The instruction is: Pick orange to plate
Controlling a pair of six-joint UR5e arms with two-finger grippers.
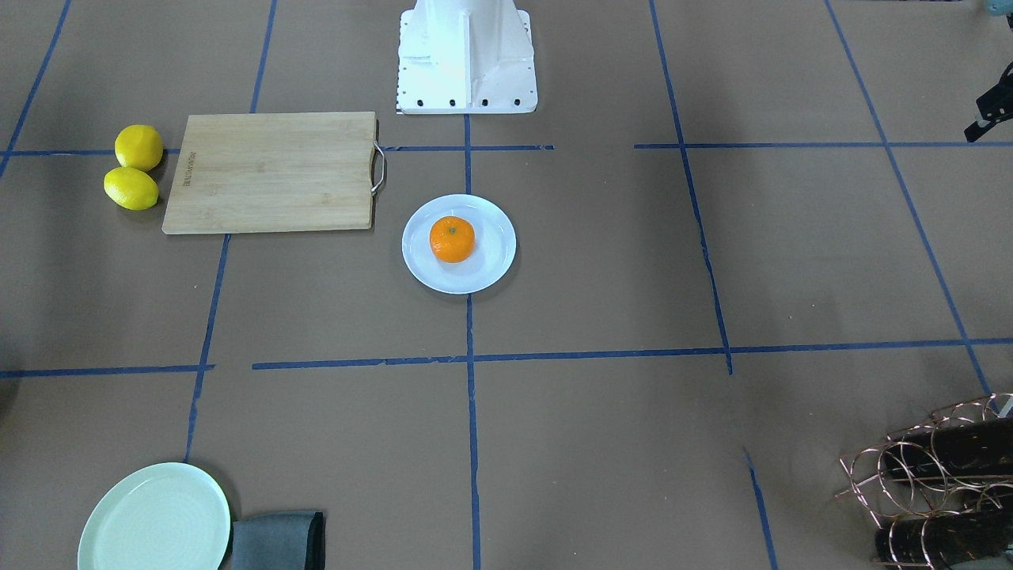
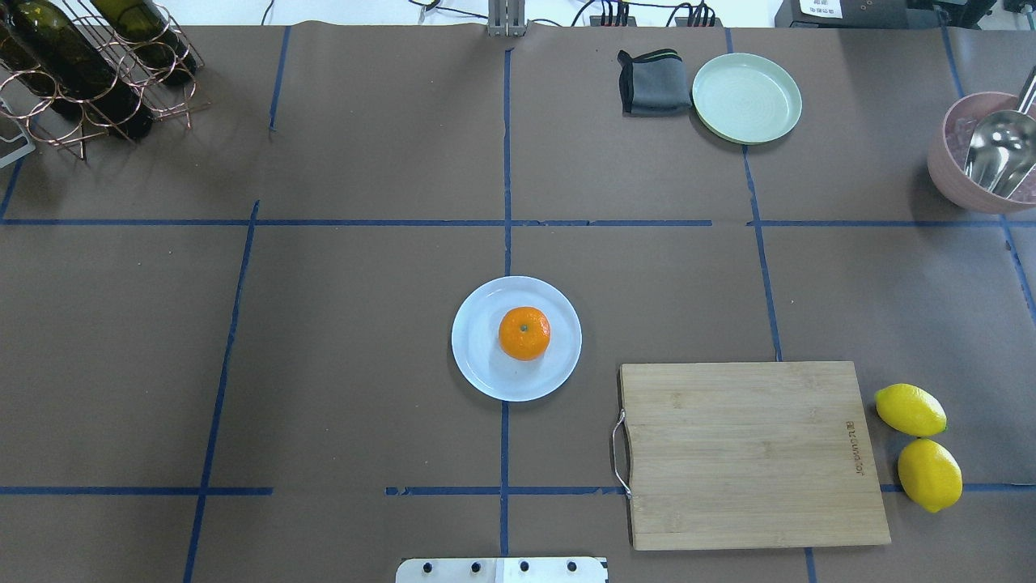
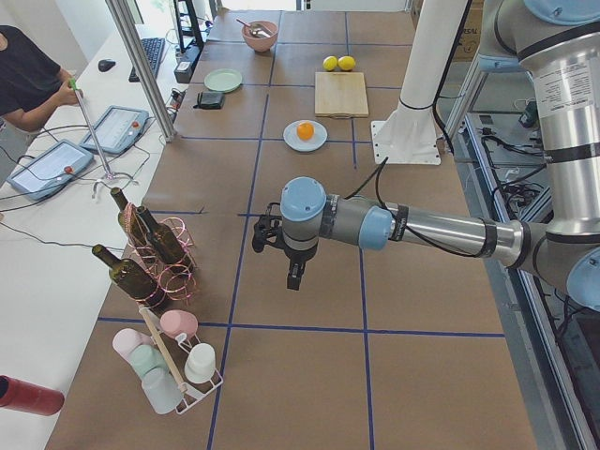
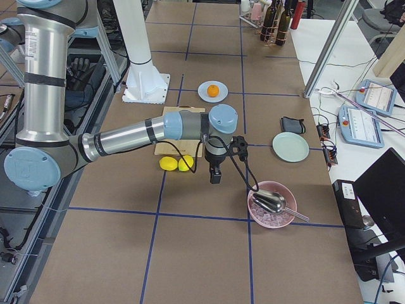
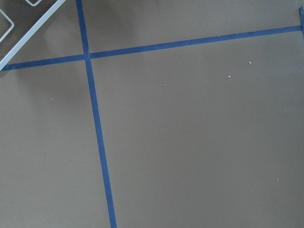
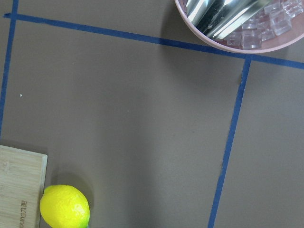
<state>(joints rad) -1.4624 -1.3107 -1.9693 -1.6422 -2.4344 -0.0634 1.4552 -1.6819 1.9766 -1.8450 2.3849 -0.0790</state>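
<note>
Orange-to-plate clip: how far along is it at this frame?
Looks done: the orange sits on the white plate. In hand: nothing seen; the left gripper and right gripper hang over the table, away from the plate. Left to do: nothing apparent.

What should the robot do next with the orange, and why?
Probably nothing more, I think. The orange already sits in the middle of the white plate, with nothing gripping it. The left gripper and the right gripper hang far from it, near the table's ends. So the safest small move is to leave the orange alone.
</note>
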